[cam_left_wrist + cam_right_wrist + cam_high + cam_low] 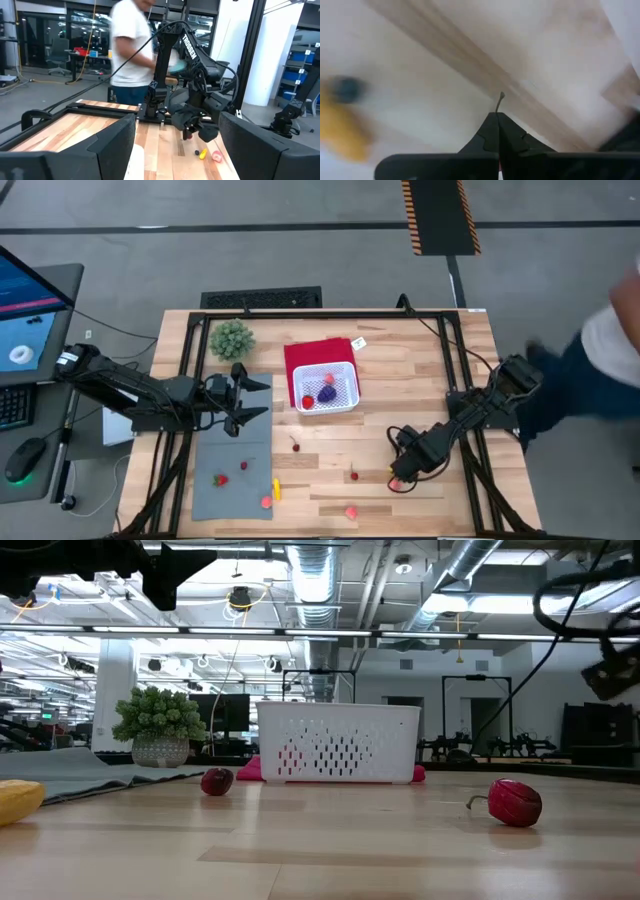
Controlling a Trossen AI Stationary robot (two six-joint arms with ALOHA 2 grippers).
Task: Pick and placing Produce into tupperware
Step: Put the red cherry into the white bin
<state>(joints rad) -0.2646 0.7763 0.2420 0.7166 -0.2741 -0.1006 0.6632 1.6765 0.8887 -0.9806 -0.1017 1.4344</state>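
The white latticed tupperware [328,388] stands on a red cloth [305,355] at the table's middle and holds three pieces of produce: red [308,402], purple [327,393] and pink [328,379]. More produce lies loose on the wood [296,445] [354,475] [351,511] and on the grey mat [220,479]. My right gripper [400,473] points down at the near right, shut on a thin stem, with a red piece [398,483] just beside it. My left gripper [245,395] hangs open and empty left of the tupperware. My right gripper pinches a thin stem [500,102] between its two shut fingertips, coming from above and pointing down. The stem's free end sticks out past the fingertips toward the table. The fingers hide the rest of the piece, and I cannot tell whether it is lifted.
A green bushy plant [232,338] stands at the far left of the table. A yellow piece [201,152] and a pink one [217,156] lie on the wood close to my right gripper. A person [610,360] stands past the table's right edge.
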